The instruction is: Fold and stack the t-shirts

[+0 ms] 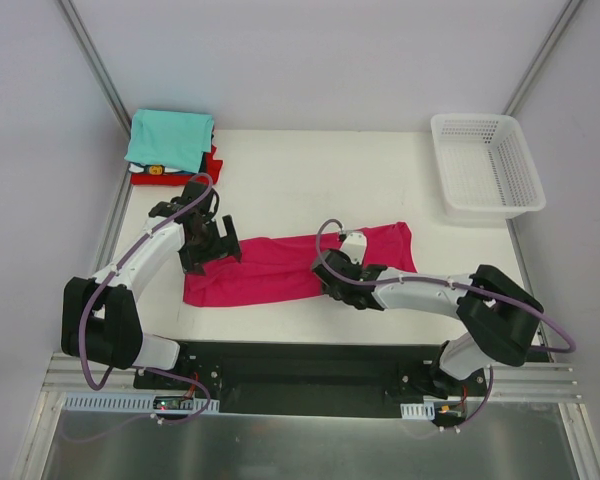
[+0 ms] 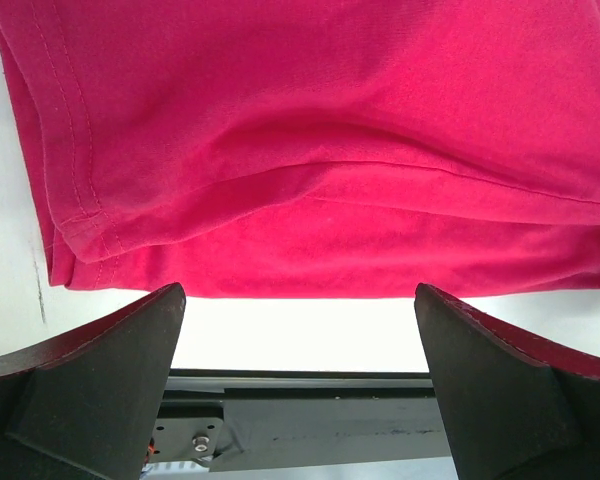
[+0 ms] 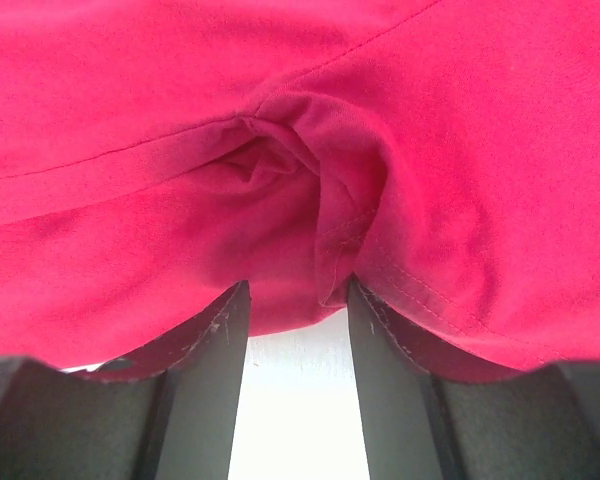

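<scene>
Left gripper (image 2: 300,300) is standing fully open, its two dark, wedge-shaped fingers (image 2: 110,370) hovering at the near-left hem of the shirt and holding nothing. The right gripper (image 3: 298,290) is standing about half closed, its two dark fingers (image 3: 220,340) apart at a puckered fold of the same shirt, with a stitched hem hanging down between the tips.

Count: two grippers, one spread shirt, one stack of folded shirts, one basket.

One long magenta-pink soft cloth t-shirt (image 1: 270,270) is lying across the middle of the white worktop (image 1: 310,190), folded into a narrow band and running from near left to far right. Its fabric is showing a fine knit, double-stitched hems and soft creases.

At the far-left corner a stack is sitting: one folded teal t-shirt (image 1: 170,138) is lying on top, one folded red t-shirt (image 1: 212,168) is showing beneath it, and a sliver of white and dark cloth (image 1: 140,168) is peeking out at the near edge; its garment count I cannot tell.

One white rectangular plastic mesh basket (image 1: 480,210) is sitting at the far-right corner, well apart from the shirts.
</scene>
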You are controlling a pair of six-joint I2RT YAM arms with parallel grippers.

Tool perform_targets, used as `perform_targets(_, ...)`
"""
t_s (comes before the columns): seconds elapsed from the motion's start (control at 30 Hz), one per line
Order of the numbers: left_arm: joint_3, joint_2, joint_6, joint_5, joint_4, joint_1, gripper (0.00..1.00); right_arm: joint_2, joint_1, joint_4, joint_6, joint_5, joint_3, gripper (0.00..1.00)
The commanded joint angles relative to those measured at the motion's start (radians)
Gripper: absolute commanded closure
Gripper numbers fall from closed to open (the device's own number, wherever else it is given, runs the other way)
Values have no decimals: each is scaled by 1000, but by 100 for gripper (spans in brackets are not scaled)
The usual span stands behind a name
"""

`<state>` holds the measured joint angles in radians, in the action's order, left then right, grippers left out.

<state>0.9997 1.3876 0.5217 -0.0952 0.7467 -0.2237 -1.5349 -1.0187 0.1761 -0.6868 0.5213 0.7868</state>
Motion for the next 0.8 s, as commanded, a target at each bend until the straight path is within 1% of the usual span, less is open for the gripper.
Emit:
perform_targets(0.0,30,1,-25,17,28,-9,1,-16,6,-9,29,36,57,53)
perform_targets(0.17,33,5,-25,15,31,-9,1,-33,11,22,61,45,98,53)
perform_targets(0.2,33,5,-26,17,29,-9,1,-33,12,25,66,45,101,56)
perform_targets(0.27,31,2,-28,18,31,-9,1,-33,15,31,70,49,106,58)
perform_targets(0.4,27,-1,-28,22,33,-9,1,-24,19,49,70,52,103,58)
perform_targets(0.57,28,11,-23,12,29,-9,1,-2,29,56,72,54,86,59)
perform_targets(0.63,30,16,-22,11,29,-9,1,5,32,75,72,54,91,60)
perform_targets(0.77,19,28,-23,-7,5,-14,1,70,34,143,55,54,75,60)
